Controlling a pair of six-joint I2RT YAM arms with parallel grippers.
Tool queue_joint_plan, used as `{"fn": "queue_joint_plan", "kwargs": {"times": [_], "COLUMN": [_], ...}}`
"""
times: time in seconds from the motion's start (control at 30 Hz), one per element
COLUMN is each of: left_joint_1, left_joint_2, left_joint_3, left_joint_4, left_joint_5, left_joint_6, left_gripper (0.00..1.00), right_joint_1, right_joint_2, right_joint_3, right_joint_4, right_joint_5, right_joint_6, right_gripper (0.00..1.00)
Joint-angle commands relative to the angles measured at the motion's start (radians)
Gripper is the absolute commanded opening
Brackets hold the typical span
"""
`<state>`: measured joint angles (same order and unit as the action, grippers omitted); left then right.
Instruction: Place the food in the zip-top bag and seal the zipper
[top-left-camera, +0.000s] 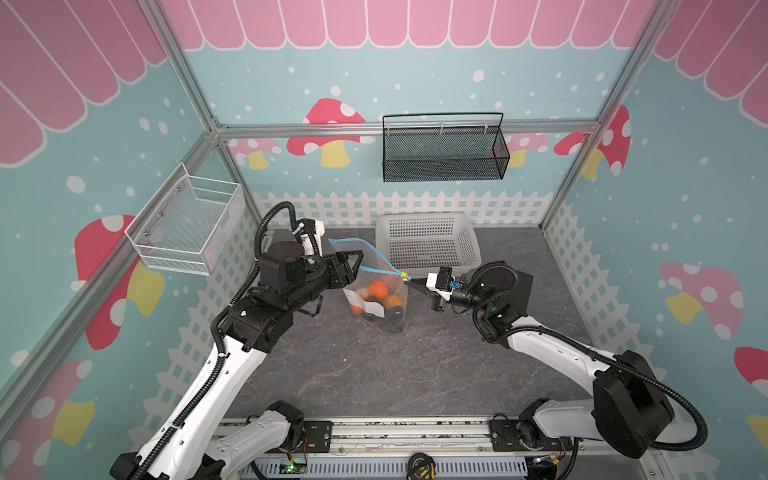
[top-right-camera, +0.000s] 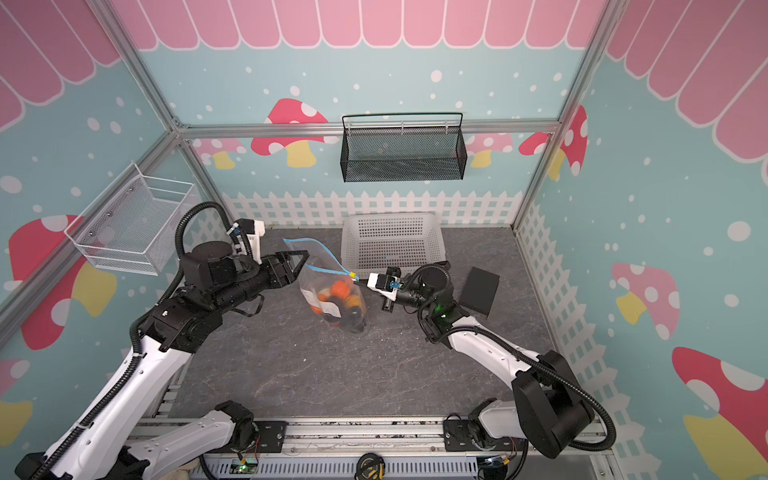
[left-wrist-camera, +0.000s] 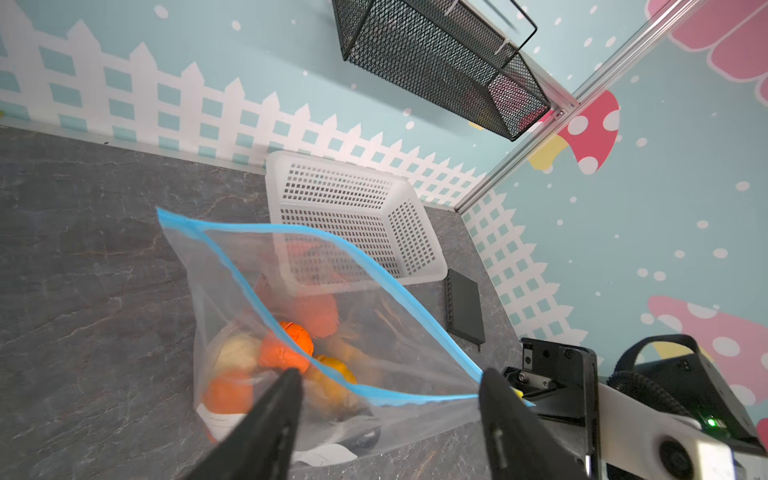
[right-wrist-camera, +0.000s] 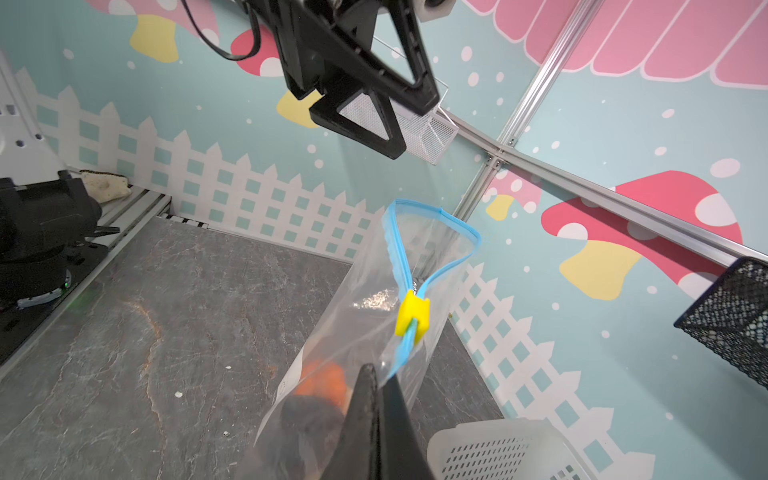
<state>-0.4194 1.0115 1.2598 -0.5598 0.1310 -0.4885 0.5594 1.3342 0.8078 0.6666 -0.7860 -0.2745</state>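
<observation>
- Three risks. First, the left gripper (left-wrist-camera: 390, 376) is spread wide with nothing in it, so the bag (top-left-camera: 374, 286) is held at one corner only. A pull from there could drag or topple it and spill the food (left-wrist-camera: 286, 345).
- Second, the right gripper (right-wrist-camera: 378, 374) is clamped tight on the zipper (right-wrist-camera: 397, 257) end, just behind the yellow tab (right-wrist-camera: 411, 318). That thin pinch may slip off the slick plastic.
- Third, the mouth gapes beyond the tab. If only one lip is caught, the tab could jam.
- The bag stands mid-desk, just in front of the white basket (top-left-camera: 419, 217), with the food inside.
- Counts:
  - two grippers, one bag, one tab
  - five coloured food pieces that I can tell (two orange, one red, one cream, one yellow-orange)
  - dark lumps too hidden to count
  - one desk basket
  - two wall baskets, white (top-left-camera: 187, 224) and black (top-left-camera: 444, 153)
  - one black block (top-right-camera: 478, 291)
</observation>
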Motion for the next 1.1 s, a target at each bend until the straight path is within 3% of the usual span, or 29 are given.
{"fn": "queue_joint_plan", "kwargs": {"times": [0.0, 0.13, 0.3, 0.73, 1.07], "left_joint_1": [0.004, 0.004, -0.006, -0.135, -0.170], "left_joint_2": [0.000, 0.042, 0.119, 0.345, 0.467], "left_joint_3": [0.034, 0.070, 0.124, 0.342, 0.444], "left_joint_4": [-0.023, -0.018, -0.031, -0.176, -0.238], "left_joint_5": [0.038, 0.115, 0.325, 0.531, 0.541], "left_joint_6": [0.111, 0.197, 0.318, 0.566, 0.646], "left_gripper": [0.78, 0.77, 0.76, 0.75, 0.74], "right_joint_1": [-0.015, -0.038, -0.076, -0.158, -0.197], "right_joint_2": [0.005, 0.022, 0.057, 0.158, 0.159], "right_joint_3": [0.057, 0.098, 0.187, 0.336, 0.327], "right_joint_4": [-0.087, -0.146, -0.295, -0.479, -0.483], "right_joint_5": [-0.121, -0.215, -0.331, -0.528, -0.597], "right_joint_6": [-0.117, -0.153, -0.230, -0.307, -0.312], "right_gripper": [0.00, 0.00, 0.00, 0.00, 0.00]}}
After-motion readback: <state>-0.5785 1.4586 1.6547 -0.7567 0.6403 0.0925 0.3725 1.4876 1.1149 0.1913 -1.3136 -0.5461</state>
